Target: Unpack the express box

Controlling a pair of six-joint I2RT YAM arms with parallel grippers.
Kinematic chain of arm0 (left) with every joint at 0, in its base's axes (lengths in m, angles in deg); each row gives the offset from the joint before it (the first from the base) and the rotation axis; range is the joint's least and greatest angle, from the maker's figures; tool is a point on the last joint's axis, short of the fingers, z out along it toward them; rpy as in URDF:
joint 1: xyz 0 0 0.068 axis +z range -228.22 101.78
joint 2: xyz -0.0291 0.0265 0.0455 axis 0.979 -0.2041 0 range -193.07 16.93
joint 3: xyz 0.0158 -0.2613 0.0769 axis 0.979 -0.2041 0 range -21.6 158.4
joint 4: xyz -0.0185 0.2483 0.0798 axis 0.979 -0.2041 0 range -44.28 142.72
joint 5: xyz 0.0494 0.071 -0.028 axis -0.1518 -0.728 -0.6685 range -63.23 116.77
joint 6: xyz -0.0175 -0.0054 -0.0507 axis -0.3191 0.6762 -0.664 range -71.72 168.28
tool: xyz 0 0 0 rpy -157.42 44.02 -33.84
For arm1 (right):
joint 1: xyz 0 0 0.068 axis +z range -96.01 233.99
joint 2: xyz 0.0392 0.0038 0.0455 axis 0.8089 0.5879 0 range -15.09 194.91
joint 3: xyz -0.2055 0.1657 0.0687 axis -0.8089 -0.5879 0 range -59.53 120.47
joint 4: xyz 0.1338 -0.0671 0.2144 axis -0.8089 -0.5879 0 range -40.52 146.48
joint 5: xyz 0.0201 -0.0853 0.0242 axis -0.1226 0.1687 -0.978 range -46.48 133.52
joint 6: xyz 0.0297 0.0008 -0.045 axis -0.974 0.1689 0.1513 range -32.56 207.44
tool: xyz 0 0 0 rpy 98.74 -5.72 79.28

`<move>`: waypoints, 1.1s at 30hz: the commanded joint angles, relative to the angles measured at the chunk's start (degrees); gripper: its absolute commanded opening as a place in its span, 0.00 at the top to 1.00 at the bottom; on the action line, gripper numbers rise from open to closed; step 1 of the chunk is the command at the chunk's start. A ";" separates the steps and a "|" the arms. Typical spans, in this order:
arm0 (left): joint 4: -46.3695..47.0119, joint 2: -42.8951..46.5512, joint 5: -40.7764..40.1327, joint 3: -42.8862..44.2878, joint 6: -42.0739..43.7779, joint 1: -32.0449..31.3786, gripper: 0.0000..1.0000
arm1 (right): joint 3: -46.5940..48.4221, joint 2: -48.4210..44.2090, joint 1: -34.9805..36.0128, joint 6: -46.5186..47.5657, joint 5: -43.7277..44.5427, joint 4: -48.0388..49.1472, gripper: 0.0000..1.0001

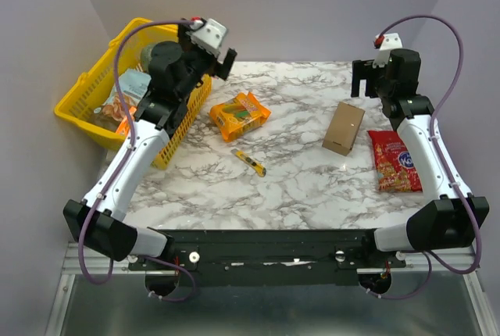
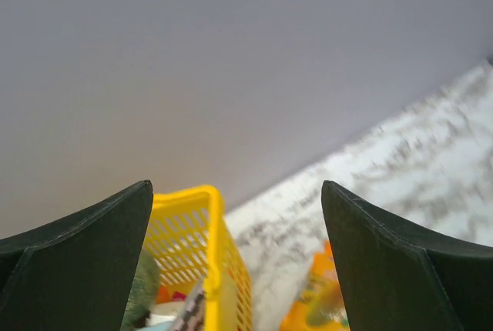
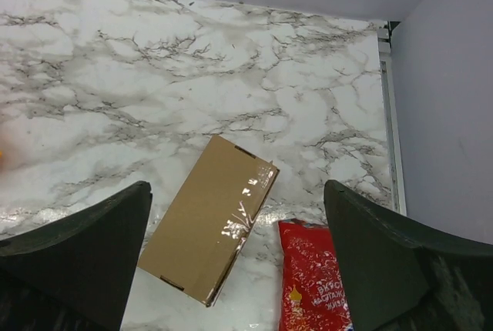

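Note:
The express box (image 1: 344,127) is a flat brown cardboard box lying closed on the marble table, right of centre. It shows in the right wrist view (image 3: 208,218) with clear tape along one edge. My right gripper (image 1: 369,76) hangs open and empty above the table behind the box; in its own view (image 3: 235,262) the box lies between the fingers, far below. My left gripper (image 1: 220,58) is open and empty, raised beside the yellow basket (image 1: 90,109); in its own view (image 2: 237,262) the basket rim shows between the fingers.
An orange snack packet (image 1: 240,115) lies left of centre and shows in the left wrist view (image 2: 312,300). A yellow utility knife (image 1: 248,162) lies in front of it. A red snack bag (image 1: 393,161) lies right of the box (image 3: 316,285). The basket (image 2: 206,262) holds several items.

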 commanded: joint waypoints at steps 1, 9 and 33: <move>-13.35 -0.99 12.08 -1.66 7.52 -4.71 0.01 | 0.41 -1.35 0.03 3.60 -0.85 -3.37 0.00; -24.78 -5.20 15.95 1.39 5.97 -7.97 0.01 | -0.13 2.34 -0.23 10.49 -3.85 -8.91 0.00; -30.61 7.70 15.96 0.36 -23.66 5.04 0.08 | -4.78 24.22 36.59 12.96 -35.32 2.51 0.20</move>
